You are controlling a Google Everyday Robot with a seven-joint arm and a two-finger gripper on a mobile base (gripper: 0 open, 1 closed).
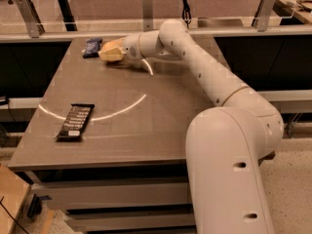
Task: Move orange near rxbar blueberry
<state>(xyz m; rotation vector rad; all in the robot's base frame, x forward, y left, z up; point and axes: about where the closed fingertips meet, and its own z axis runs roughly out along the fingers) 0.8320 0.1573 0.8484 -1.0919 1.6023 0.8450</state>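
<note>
Where your gripper point(112, 51) ends, at the far left part of the table point(161, 116), you see a pale yellow-orange rounded mass low over the surface. The orange point(108, 53) seems to be that mass, but you cannot separate fruit from gripper there, nor make out whether the gripper is clamped on it or standing free.

Just to its left lies the rxbar blueberry point(92, 47), flat on the table by the far edge, very near the mass; touching or barely apart is unclear. Its long axis runs on a slant, near-left end to far-right end, with the far-right end pointing toward the table's far edge. Nothing lies between the two.

Going outward, the white arm point(195, 62) comes in from the right, crossing the far right part of the table and bending down to the large base at the front right.

Well apart, near the front left edge, a black bar wrapper point(75, 121) with white lettering lies flat, its long axis running front to back, tilted slightly right. Behind the table runs a rail point(219, 31) with upright metal posts point(147, 9).
</note>
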